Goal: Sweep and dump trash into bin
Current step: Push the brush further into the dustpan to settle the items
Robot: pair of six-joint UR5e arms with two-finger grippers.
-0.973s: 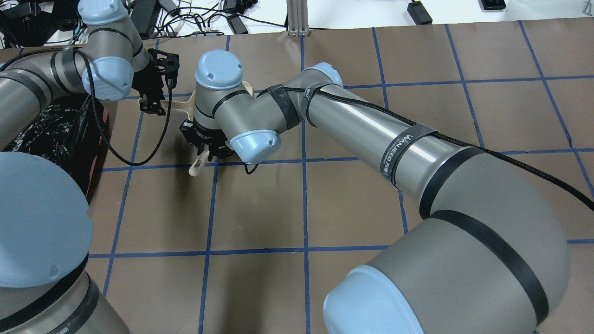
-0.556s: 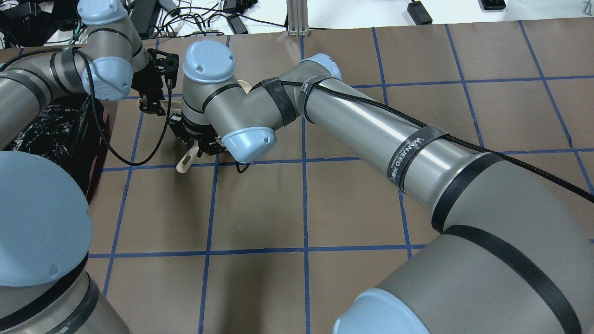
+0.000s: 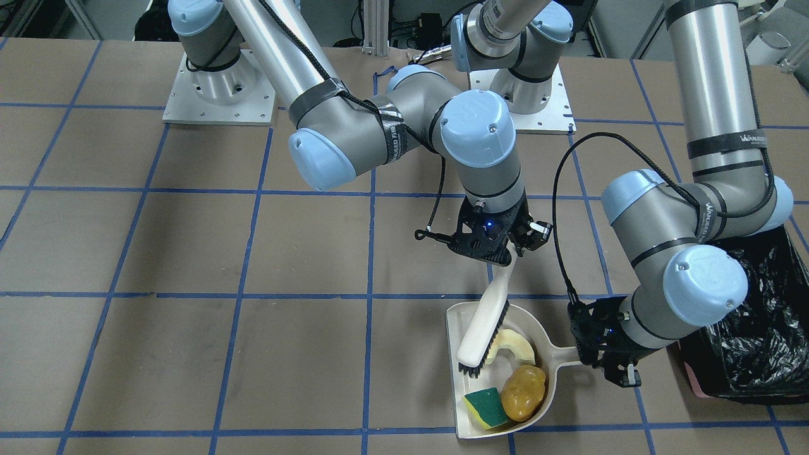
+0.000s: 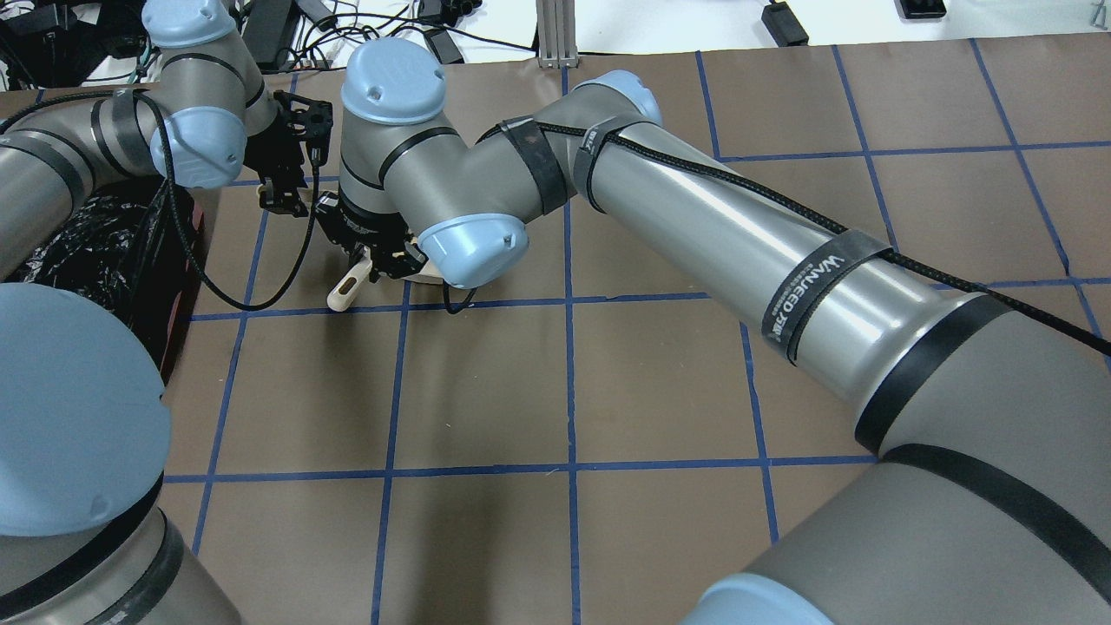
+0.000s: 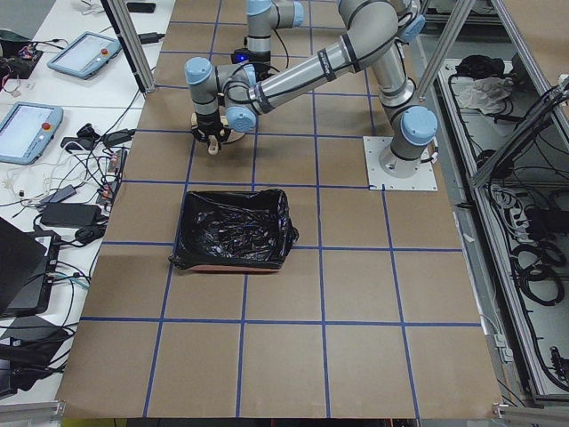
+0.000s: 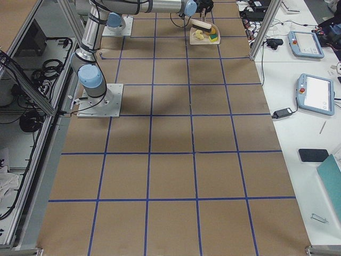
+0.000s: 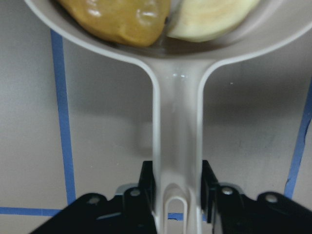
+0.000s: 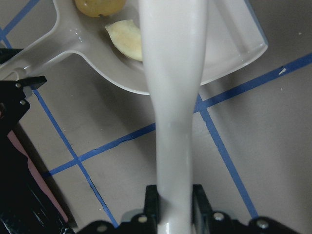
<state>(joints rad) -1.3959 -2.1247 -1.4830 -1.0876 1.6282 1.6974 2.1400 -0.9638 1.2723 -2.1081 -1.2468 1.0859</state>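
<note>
All three trash items lie in the cream dustpan (image 3: 471,316): the pale-yellow foam piece (image 3: 513,345), the green-topped sponge wedge (image 3: 485,408) and the amber lump (image 3: 523,392). My left gripper (image 3: 608,365) is shut on the dustpan handle (image 7: 176,141), and the pan is held above the table. My right gripper (image 3: 496,251) is shut on the cream brush (image 3: 483,325), whose bristles are lifted above the pan. The black-lined bin (image 3: 755,341) stands just beyond the left gripper. In the overhead view the right arm hides the pan; only the brush handle tip (image 4: 345,293) shows.
Brown paper with a blue tape grid covers the table (image 4: 660,391). The bin (image 5: 233,229) stands on the robot's left side, with a pinkish base edge (image 3: 694,382). Cables and monitors lie past the table's far edge (image 4: 391,35).
My right gripper has lifted the brush. The left arm has hardly moved.
</note>
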